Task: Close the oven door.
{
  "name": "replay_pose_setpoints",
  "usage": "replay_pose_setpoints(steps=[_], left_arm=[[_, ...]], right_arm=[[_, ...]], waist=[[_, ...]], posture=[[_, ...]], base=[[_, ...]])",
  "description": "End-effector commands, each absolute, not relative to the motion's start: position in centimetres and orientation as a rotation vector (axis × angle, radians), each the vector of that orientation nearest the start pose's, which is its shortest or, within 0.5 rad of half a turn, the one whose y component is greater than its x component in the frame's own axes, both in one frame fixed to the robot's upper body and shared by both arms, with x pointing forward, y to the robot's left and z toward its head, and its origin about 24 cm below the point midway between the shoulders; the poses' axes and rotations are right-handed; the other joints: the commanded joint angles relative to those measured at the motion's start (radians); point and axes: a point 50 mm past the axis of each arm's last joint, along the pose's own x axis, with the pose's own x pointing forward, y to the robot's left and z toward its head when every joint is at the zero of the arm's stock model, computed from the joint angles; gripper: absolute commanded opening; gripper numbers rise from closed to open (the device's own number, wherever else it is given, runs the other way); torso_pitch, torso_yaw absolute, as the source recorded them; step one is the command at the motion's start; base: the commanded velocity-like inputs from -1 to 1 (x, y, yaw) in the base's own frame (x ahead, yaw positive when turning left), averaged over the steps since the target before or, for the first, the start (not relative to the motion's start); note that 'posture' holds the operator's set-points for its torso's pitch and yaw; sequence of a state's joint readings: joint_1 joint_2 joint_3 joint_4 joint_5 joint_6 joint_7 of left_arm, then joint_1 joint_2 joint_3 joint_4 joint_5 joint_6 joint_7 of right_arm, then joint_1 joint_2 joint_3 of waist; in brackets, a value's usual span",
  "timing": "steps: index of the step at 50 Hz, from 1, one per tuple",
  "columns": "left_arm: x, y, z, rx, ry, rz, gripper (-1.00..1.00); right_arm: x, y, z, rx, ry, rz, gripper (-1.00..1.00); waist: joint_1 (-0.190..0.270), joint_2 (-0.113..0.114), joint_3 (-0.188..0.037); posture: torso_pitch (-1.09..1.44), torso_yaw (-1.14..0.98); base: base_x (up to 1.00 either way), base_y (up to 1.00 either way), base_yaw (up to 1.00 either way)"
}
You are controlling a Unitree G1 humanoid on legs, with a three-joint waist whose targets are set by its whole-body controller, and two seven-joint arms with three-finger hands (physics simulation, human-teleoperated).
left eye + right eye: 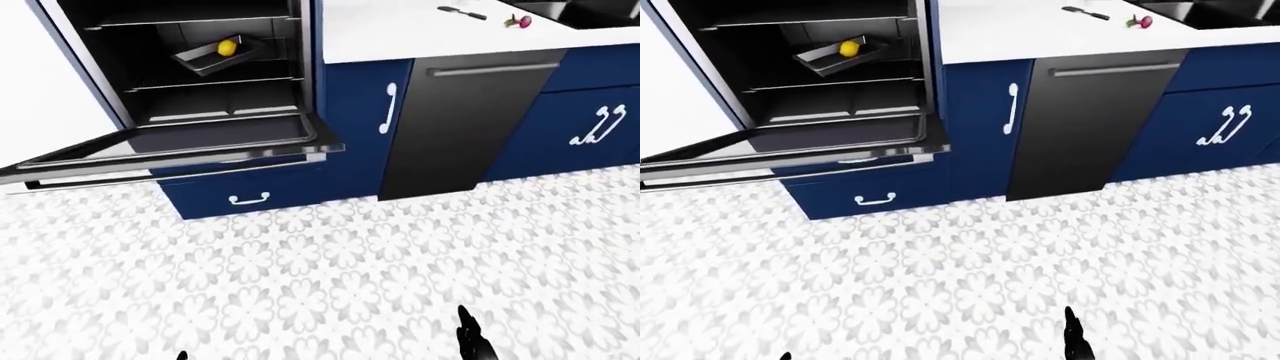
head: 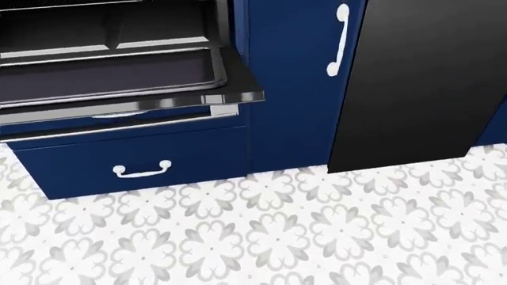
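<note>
Kitchen floor (image 1: 330, 277) with patterned tiles, oven door (image 1: 170, 146) hanging wide open at upper left of the left-eye view.
Approach step, likely: door untouched, next move needs a hand under its edge to lift it shut. Right hand (image 1: 472, 341) barely peeks at bottom, left hand (image 1: 181, 356) a speck; grip state can't tell. Tray (image 1: 215, 54) inside oven holds a lemon (image 1: 227, 47).

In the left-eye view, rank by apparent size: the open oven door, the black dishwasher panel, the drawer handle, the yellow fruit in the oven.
1. oven door
2. dishwasher panel
3. drawer handle
4. yellow fruit, sitting farther away, so this last gap is unsure.
</note>
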State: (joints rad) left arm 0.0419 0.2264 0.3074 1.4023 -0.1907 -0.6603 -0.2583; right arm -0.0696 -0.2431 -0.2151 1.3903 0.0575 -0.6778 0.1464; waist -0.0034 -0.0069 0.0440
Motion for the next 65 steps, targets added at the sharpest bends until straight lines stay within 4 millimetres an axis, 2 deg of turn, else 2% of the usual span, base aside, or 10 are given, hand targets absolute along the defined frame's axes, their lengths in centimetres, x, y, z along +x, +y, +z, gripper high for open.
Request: replay_pose_setpoints(steps=[1, 7, 12, 20, 21, 36, 37, 45, 49, 65], left_arm=[[8.6, 26.6, -13.2, -0.07, 0.665, 0.297, 1.0], [8.7, 26.8, -13.2, -0.066, 0.668, 0.301, 1.0], [8.6, 26.8, -13.2, -0.065, 0.667, 0.302, 1.0], [8.5, 26.7, -13.3, -0.064, 0.668, 0.303, 1.0], [8.4, 26.7, -13.3, -0.064, 0.669, 0.302, 1.0], [8.4, 26.6, -13.4, -0.086, 0.681, 0.294, 1.0], [8.4, 26.6, -13.4, -0.087, 0.68, 0.294, 1.0], [8.3, 26.5, -13.5, -0.089, 0.69, 0.291, 1.0], [8.2, 26.4, -13.5, -0.093, 0.691, 0.29, 1.0], [7.6, 26.5, -13.6, -0.099, 0.703, 0.303, 1.0]], right_arm=[[14.1, -26.2, -11.6, -0.096, 0.552, -0.195, 1.0], [14.0, -26.1, -11.6, -0.099, 0.553, -0.193, 1.0], [13.9, -26.2, -11.7, -0.103, 0.557, -0.191, 1.0], [14.0, -26.3, -11.6, -0.115, 0.562, -0.186, 1.0], [14.0, -26.2, -11.7, -0.115, 0.562, -0.185, 1.0], [13.6, -26.0, -11.9, -0.108, 0.576, -0.179, 1.0], [13.6, -26.0, -11.9, -0.108, 0.576, -0.178, 1.0], [13.4, -26.0, -12.0, -0.106, 0.587, -0.172, 1.0], [13.5, -26.1, -12.0, -0.106, 0.588, -0.174, 1.0], [13.3, -26.0, -12.1, -0.104, 0.595, -0.171, 1.0]], waist=[[-0.001, -0.003, -0.007], [-0.009, -0.087, -0.013], [-0.018, -0.057, -0.024], [-0.004, 0.129, -0.037], [0.0, 0.063, -0.023], [-0.01, -0.101, -0.022], [-0.022, -0.045, -0.01], [-0.017, -0.009, -0.009], [-0.005, 0.123, -0.034], [-0.013, -0.102, -0.023]], posture=[[0.0, 0.0], [0.0, 0.0], [0.0, 0.0], [0.0, 0.0], [0.0, 0.0], [0.0, 0.0], [0.0, 0.0], [0.0, 0.0], [0.0, 0.0], [0.0, 0.0]], base=[[0.0, 0.4, 0.0], [0.0, 0.4, 0.0], [0.0, 0.4, 0.0], [0.0, 0.4, 0.0], [0.0, 0.4, 0.0], [0.0, 0.4, 0.0], [0.0, 0.4, 0.0], [0.0, 0.4, 0.0], [0.0, 0.39, 0.0], [0.0, 0.4, 0.0]])
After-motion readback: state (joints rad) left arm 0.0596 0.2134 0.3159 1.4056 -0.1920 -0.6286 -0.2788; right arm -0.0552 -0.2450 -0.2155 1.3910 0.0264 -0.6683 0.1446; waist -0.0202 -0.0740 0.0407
